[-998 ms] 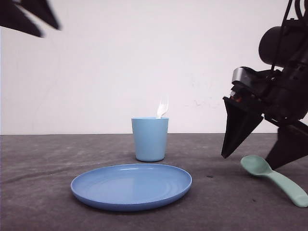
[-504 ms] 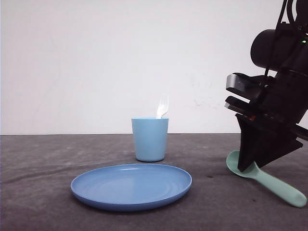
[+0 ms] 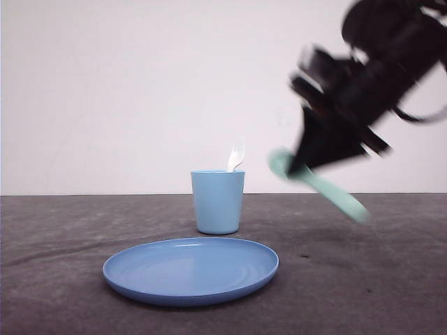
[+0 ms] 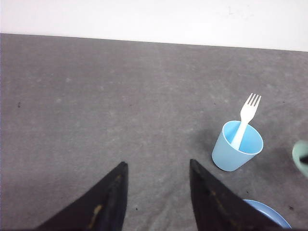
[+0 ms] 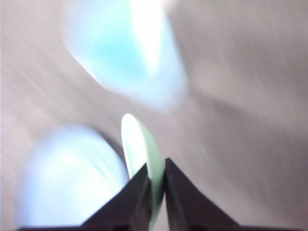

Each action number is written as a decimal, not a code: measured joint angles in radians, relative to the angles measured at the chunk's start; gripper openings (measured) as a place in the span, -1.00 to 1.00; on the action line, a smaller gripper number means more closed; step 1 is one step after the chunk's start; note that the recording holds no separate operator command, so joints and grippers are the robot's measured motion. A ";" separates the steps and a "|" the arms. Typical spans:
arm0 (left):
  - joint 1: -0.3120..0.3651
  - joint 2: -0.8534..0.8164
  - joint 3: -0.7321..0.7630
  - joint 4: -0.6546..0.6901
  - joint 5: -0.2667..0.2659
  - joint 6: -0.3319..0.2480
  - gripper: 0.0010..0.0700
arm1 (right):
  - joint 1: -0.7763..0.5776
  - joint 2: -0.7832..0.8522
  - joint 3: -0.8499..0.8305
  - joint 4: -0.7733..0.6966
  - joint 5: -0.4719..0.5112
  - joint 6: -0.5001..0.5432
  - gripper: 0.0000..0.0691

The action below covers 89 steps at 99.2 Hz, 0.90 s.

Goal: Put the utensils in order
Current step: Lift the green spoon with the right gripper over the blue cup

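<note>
- One utensil, the white fork (image 4: 245,118), parked tines-up in the light blue cup (image 3: 218,202).
- Mint-green spoon (image 3: 318,184) pinched by right gripper (image 5: 155,182), aloft near cup, apparently bound there.
- Left gripper (image 4: 156,185) spread, holding nothing.

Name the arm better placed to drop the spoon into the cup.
Right. Its pincer is shut on the mint-green spoon, in the air beside the blue cup. The left pincer hangs open and empty.

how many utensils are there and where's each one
2. The white fork stands in the light blue cup; the mint-green spoon is held in the air by the right gripper, right of the cup.
</note>
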State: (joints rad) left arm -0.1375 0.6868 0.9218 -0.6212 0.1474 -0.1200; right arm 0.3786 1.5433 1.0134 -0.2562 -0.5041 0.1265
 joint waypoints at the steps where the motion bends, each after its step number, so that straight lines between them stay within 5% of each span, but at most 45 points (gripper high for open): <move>1: 0.000 0.000 0.000 0.000 0.000 0.000 -0.35 | 0.003 0.000 0.007 0.003 -0.002 0.002 -0.92; 32: 0.000 0.016 0.000 0.000 0.000 0.000 -0.35 | 0.106 -0.001 0.104 0.314 -0.009 0.038 -0.92; 66: 0.000 0.020 0.000 -0.042 0.000 0.000 -0.35 | 0.216 0.007 0.104 0.583 0.242 -0.100 -0.92; 89: 0.000 0.020 0.000 -0.053 0.000 0.000 -0.35 | 0.227 0.108 0.104 0.721 0.280 -0.163 -0.92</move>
State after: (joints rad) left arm -0.1375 0.7071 0.9218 -0.6739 0.1478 -0.1200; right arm 0.6052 1.6516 1.1175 0.4652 -0.2245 -0.0368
